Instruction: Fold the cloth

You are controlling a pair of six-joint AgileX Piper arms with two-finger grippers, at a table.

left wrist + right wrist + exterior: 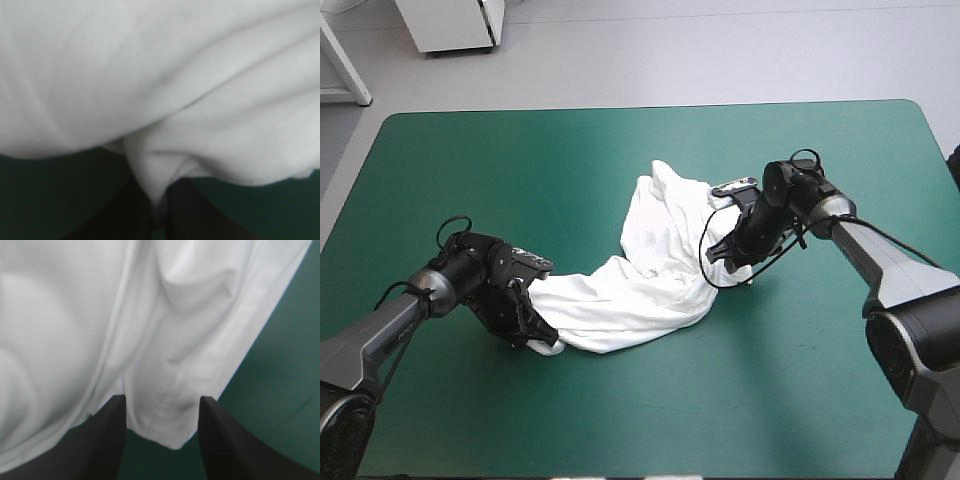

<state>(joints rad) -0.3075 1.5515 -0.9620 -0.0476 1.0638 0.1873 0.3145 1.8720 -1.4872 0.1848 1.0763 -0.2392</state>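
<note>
From the high view I see the white T-shirt (630,290) lying as a crumpled band on the teal-green cover (520,150) near the table's middle. Its long axis runs on a slant from my left gripper (542,338) at the near-left end up to my right gripper (720,255) at the far-right end, and a bunched peak points toward the far edge. On my left wrist view the black fingers (192,212) are all but closed, pinching a narrow fold of the T-shirt (175,75) between them, with the rest of the cloth spreading ahead of the gripper over the cover. On my right wrist view the fingers (107,440) stand apart, unclamped, and a stitched hem corner (160,427) of the shirt lies between them, with bare cover beside it
</note>
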